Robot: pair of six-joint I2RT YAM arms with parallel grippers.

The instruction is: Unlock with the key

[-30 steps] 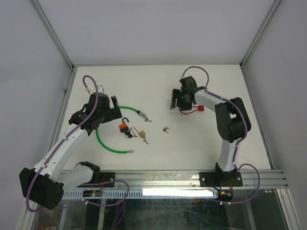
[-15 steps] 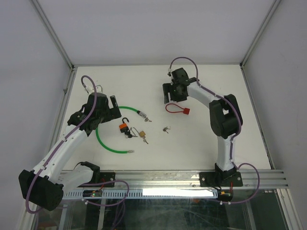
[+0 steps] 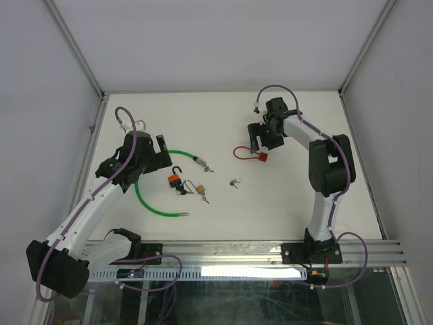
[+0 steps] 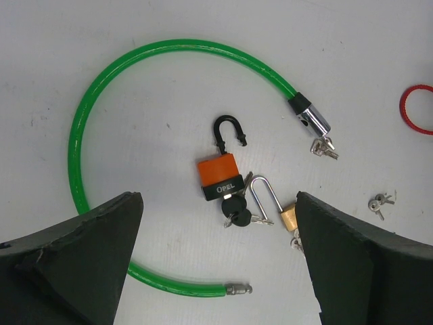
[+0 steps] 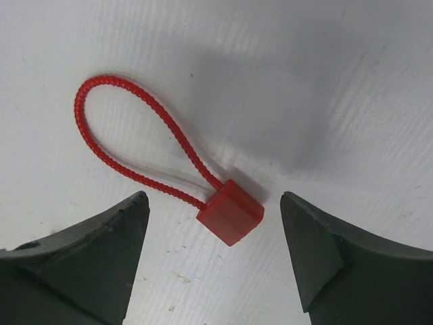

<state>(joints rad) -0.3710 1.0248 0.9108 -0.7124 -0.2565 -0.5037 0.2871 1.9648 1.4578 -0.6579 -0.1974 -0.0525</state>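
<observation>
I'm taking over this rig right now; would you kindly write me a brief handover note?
Left gripper: open, empty, hovering over the orange padlock.
Right gripper: open, empty, above the red cable lock.
Done: orange padlock's shackle is open, keys in it; green cable lock has its ends apart.
Left: red cable lock's loop is closed; loose keys lie ungrasped, possibly for it.

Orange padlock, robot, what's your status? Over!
Left claw open, above orange padlock. Right claw open, over red cable lock. Padlock shackle open, keys at its base. Brass padlock close beside.
</observation>
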